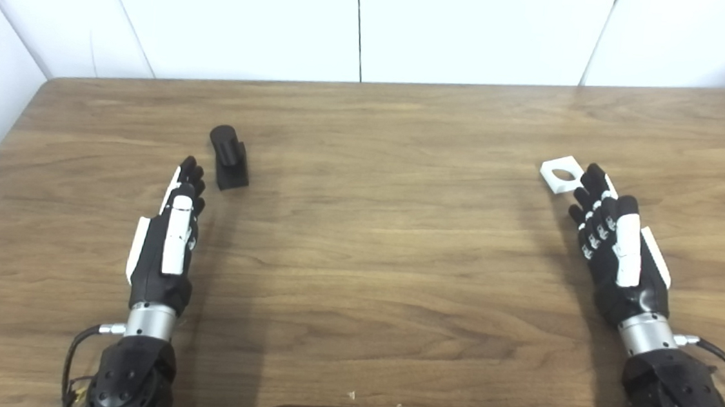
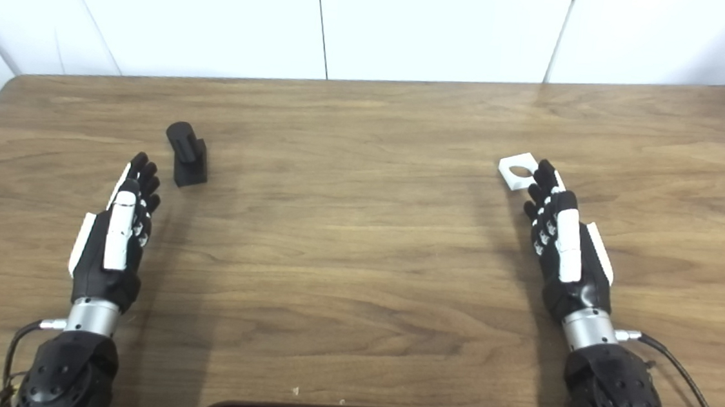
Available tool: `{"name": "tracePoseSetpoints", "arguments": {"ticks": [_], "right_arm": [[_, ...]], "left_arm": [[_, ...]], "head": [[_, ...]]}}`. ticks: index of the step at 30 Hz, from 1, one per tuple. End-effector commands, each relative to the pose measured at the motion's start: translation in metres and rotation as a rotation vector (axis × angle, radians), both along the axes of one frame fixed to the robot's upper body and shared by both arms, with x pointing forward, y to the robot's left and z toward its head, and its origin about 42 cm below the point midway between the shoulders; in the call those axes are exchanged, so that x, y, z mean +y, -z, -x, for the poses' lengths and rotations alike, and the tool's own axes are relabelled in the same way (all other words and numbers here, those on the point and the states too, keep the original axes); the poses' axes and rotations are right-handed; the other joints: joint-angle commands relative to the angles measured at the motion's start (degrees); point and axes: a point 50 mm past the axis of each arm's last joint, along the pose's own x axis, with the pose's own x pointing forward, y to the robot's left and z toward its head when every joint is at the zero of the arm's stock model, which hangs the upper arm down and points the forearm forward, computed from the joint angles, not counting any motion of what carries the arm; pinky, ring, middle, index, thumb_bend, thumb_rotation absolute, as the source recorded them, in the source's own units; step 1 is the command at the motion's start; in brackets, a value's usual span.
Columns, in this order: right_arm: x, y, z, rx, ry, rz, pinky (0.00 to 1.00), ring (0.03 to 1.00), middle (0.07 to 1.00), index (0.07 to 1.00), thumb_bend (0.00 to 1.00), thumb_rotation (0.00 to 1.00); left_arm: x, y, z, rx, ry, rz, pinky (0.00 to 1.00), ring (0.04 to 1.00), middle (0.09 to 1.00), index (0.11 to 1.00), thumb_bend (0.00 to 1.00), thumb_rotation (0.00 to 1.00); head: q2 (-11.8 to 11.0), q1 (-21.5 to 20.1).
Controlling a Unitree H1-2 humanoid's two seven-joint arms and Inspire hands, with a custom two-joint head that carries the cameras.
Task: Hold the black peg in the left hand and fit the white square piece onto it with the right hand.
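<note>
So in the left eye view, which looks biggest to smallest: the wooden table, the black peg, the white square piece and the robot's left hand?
1. Wooden table, by far.
2. Left hand, though it sits nearer the camera, which flatters it.
3. Black peg on its block base.
4. White square piece with a round hole; it looks somewhat smaller than the peg.

1. You are looking at a bare test bench, the kind found in a lab: a brown wood-grain table (image 1: 398, 245) with nothing homely on it.
2. Plain white wall panels (image 1: 479, 31) with dark seams close off the far side and the left.
3. Cabled black robot arms enter at the near edge.
</note>
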Motion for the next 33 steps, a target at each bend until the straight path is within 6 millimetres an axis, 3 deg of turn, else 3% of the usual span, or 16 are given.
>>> {"name": "tracePoseSetpoints", "arguments": {"ticks": [1, 6, 13, 17, 24, 33], "right_arm": [[-0.001, -0.011, -0.007, -0.065, -0.011, 0.009, 1.00, 1.000, 1.000, 0.982, 0.61, 1.00], [-0.001, -0.009, -0.008, -0.069, -0.013, 0.014, 1.00, 1.000, 1.000, 0.986, 0.61, 1.00], [-0.001, -0.007, -0.009, -0.072, -0.012, 0.016, 1.00, 1.000, 1.000, 0.986, 0.61, 1.00], [-0.001, -0.007, -0.010, -0.070, -0.009, 0.026, 1.00, 1.000, 1.000, 0.980, 0.63, 1.00], [-0.001, -0.006, -0.010, -0.063, -0.005, 0.031, 1.00, 1.000, 1.000, 0.975, 0.64, 1.00], [0.000, -0.004, -0.008, -0.064, 0.002, 0.049, 0.99, 1.000, 1.000, 0.974, 0.65, 1.00]], "left_arm": [[0.000, -0.025, -0.014, -0.061, -0.025, -0.117, 1.00, 1.000, 1.000, 1.000, 0.47, 0.85], [-0.003, -0.042, -0.026, -0.038, -0.102, -0.369, 1.00, 1.000, 1.000, 1.000, 0.48, 0.76], [-0.016, -0.056, -0.044, 0.001, -0.193, -0.493, 1.00, 1.000, 1.000, 0.975, 0.55, 0.57], [-0.022, -0.060, -0.054, 0.033, -0.237, -0.546, 1.00, 1.000, 1.000, 0.950, 0.66, 0.46], [-0.022, -0.058, -0.075, 0.059, -0.306, -0.722, 1.00, 1.000, 0.998, 0.922, 0.78, 0.44], [-0.018, -0.049, -0.102, 0.123, -0.389, -0.914, 1.00, 1.000, 0.992, 0.854, 0.82, 0.45]], "head": [[-0.1, 0.1], [-0.5, 0.1], [-1.0, 0.6], [-1.2, 0.7], [-1.7, 0.9], [-2.1, 1.0]]}}
